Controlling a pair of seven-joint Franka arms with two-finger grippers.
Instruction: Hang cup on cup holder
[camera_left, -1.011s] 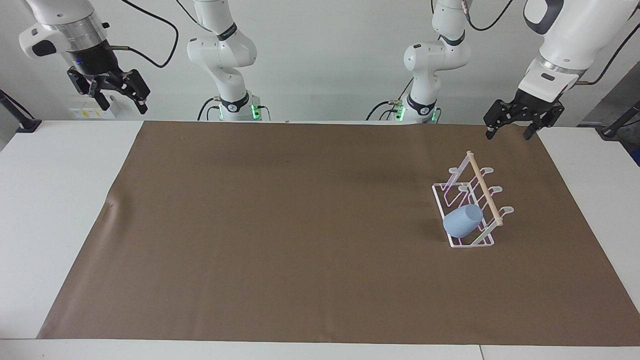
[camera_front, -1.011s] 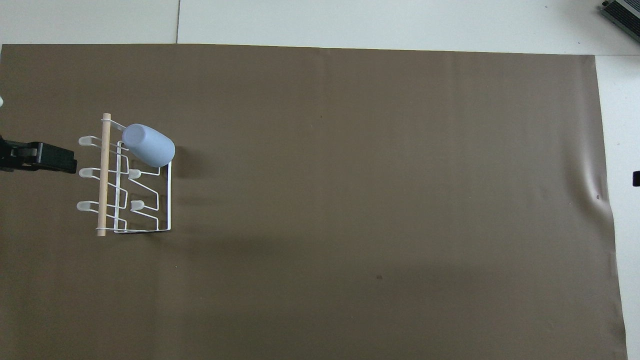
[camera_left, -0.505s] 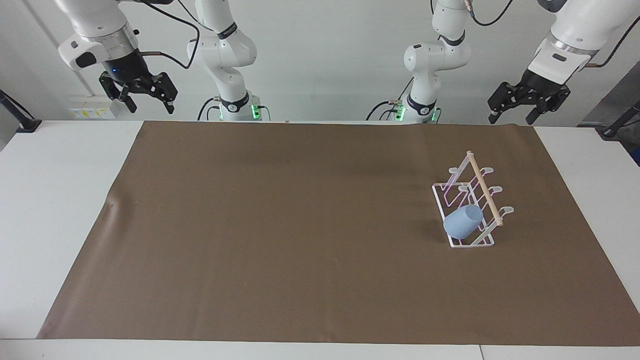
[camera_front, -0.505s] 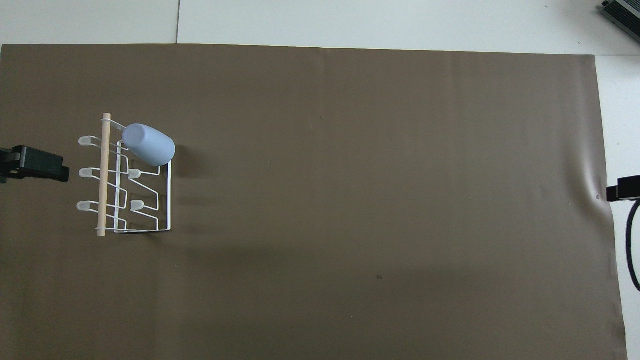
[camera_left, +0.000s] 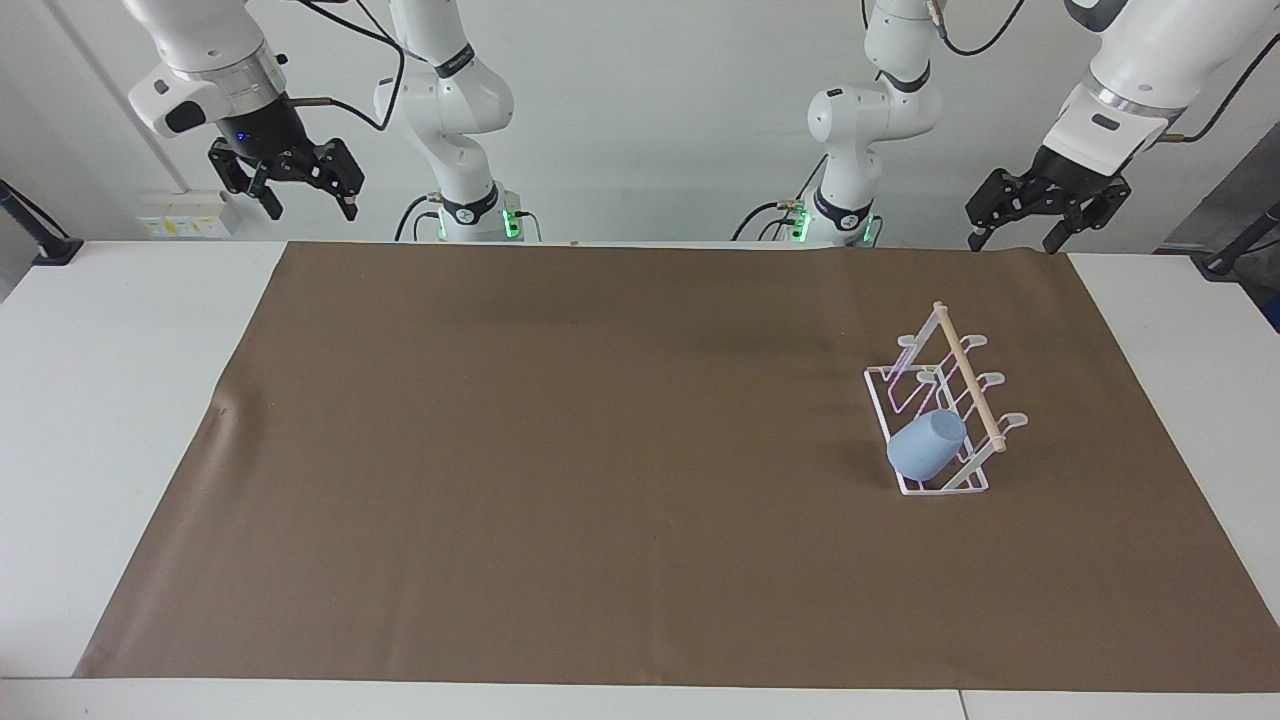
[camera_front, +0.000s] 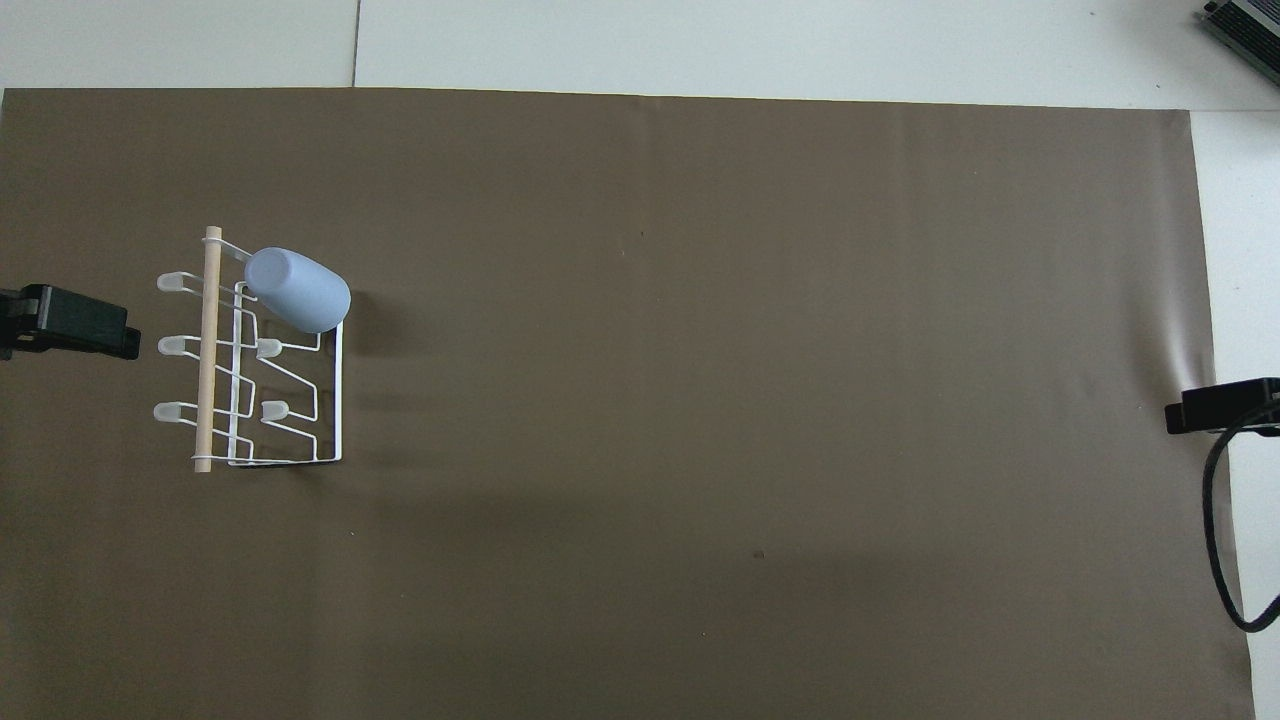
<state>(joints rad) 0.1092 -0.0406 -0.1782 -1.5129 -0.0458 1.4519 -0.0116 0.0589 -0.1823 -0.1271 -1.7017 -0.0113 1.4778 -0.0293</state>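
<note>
the cup (camera_left: 926, 443) already sits on the cup holder (camera_left: 938, 410), slipped mouth-first over a slanted prong at the end of the rack farthest from the robots, tilted with its rounded base pointing up toward the wooden rod. the rack stands on the brown mat (camera_left: 600, 480) toward the left arm's end of the table.

your left pincer (camera_left: 1046, 215) hangs high over the left arm's end of the mat, well apart from the rack, fingers apart and holding nothing. your right pincer (camera_left: 287, 175) is raised over the right arm's end of the table, also spread and empty.

by the look of it the hanging is done and what remains is parking the arms. to do that well, hold both pincers high and take them away from the rack rather than across it; the wire frame looks light, and a brush against the wooden rod (camera_left: 968, 378) could tip it or shake the cup off its prong. check that the cup is seated deep on the prong before you call it finished.
</note>
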